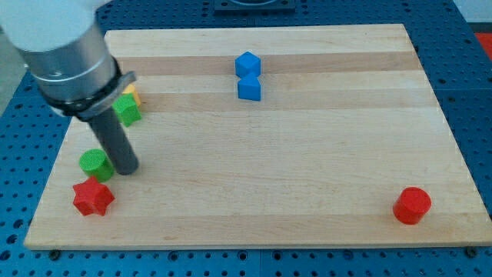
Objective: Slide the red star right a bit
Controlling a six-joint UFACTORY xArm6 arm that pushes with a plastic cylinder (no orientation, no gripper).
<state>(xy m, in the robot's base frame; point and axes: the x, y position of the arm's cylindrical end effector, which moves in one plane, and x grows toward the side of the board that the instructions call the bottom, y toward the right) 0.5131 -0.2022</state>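
The red star [93, 198] lies near the board's bottom left corner. My tip [127, 168] rests on the board just above and to the right of the star, apart from it. A green cylinder [94, 163] stands right above the star, touching the left side of the rod. The rod rises toward the view's top left into the grey arm [61, 46].
A green block [127, 110] and a yellow block [131, 94] sit at the left, partly behind the arm. Two blue blocks [248, 65] [249, 88] stand together at top middle. A red cylinder [413, 205] is at bottom right. The wooden board [307, 154] ends close below the star.
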